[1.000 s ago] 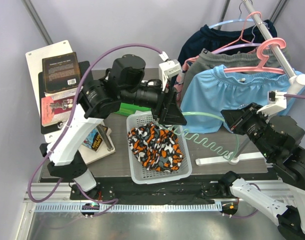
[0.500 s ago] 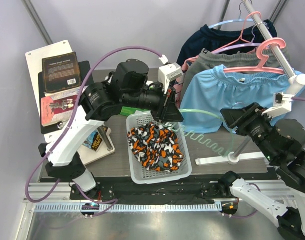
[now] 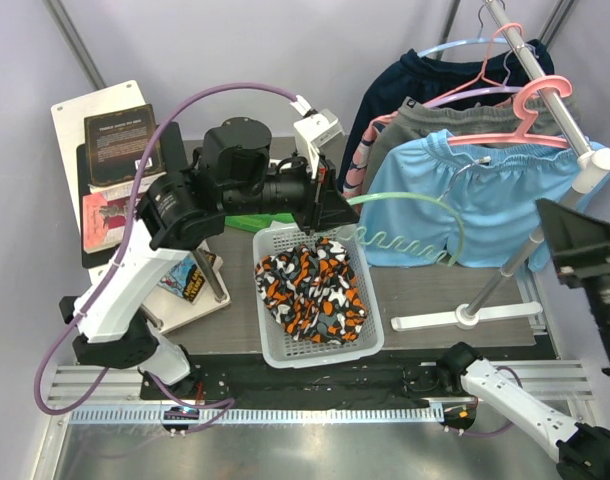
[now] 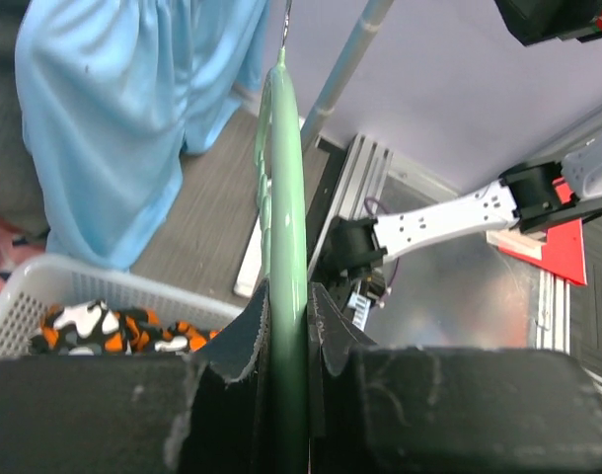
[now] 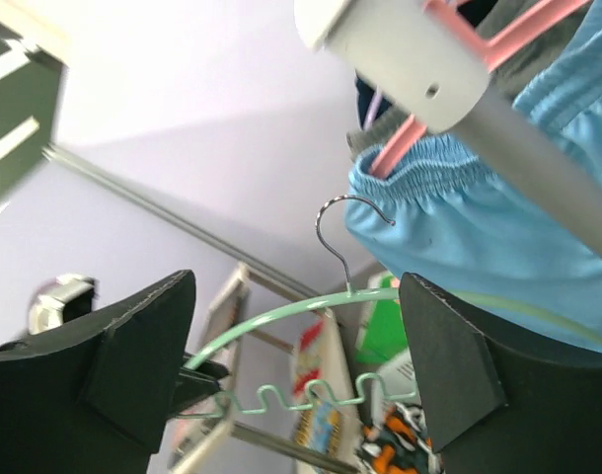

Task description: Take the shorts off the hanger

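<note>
Standing nearest, at the right edge of the overhead view, the right hand (image 5: 293,370) is spread wide and grips nothing; its two dark fingers (image 5: 133,370) frame the scene in its own camera. Next comes a white basket (image 3: 373,330) on the dark surface (image 3: 425,295), just beyond the arms' bases. It holds the camouflage shorts (image 3: 310,290), which lie crumpled in orange, black, white and grey and fill most of it. To the right of the basket, the white foot of a clothes stand (image 3: 465,318) rests on the surface, and its pole slants up toward a metal rail (image 3: 520,50).

Above the far rim of the basket, the left hand (image 4: 286,296) is closed narrowly on one end of a mint green hanger (image 3: 405,197), its fingers pinching the plastic from both sides. The hanger reaches rightward from the hand and crosses in front of the lower half of the light blue shorts (image 3: 475,190). Its wavy bar is below, and its metal hook is near the blue waistband.

The light blue shorts hang legs down from a pink hanger (image 3: 505,141) on the rail, just beyond the basket. Behind them hang grey shorts (image 3: 415,120), then a dark navy garment (image 3: 395,85). At far left, books (image 3: 120,140) lie stacked on a white board (image 3: 70,110).
</note>
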`<action>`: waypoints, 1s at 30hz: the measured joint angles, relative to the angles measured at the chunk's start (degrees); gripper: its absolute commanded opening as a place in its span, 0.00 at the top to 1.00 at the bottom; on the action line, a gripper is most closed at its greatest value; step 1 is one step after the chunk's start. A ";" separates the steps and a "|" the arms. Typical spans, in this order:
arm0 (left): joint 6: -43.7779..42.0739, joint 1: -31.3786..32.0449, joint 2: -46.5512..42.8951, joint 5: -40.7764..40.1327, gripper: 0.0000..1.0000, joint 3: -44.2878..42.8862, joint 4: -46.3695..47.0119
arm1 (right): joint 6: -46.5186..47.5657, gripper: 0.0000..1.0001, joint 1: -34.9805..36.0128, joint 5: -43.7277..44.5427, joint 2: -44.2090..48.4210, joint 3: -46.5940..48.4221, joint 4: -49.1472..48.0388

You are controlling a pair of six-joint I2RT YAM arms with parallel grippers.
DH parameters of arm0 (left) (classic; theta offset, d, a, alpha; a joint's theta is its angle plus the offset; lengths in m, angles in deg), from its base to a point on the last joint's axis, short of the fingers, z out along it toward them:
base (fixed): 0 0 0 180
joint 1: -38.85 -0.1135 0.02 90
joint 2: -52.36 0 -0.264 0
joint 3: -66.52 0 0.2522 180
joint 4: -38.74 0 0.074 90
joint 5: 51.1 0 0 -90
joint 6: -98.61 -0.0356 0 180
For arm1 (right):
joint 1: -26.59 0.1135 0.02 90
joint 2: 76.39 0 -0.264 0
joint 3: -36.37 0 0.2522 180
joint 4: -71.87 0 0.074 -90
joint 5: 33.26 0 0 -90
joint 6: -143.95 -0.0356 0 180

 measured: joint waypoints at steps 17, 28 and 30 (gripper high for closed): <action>2.75 0.39 7.34 2.93 1.00 -1.84 21.75 | -7.08 0.25 0.00 7.87 7.39 5.97 1.42; 2.69 3.61 11.34 4.39 1.00 -3.82 29.24 | -7.65 0.25 0.00 7.30 7.39 6.73 2.08; 2.67 3.93 12.02 4.74 1.00 -3.80 29.62 | -7.63 0.25 0.00 7.17 7.34 6.88 2.12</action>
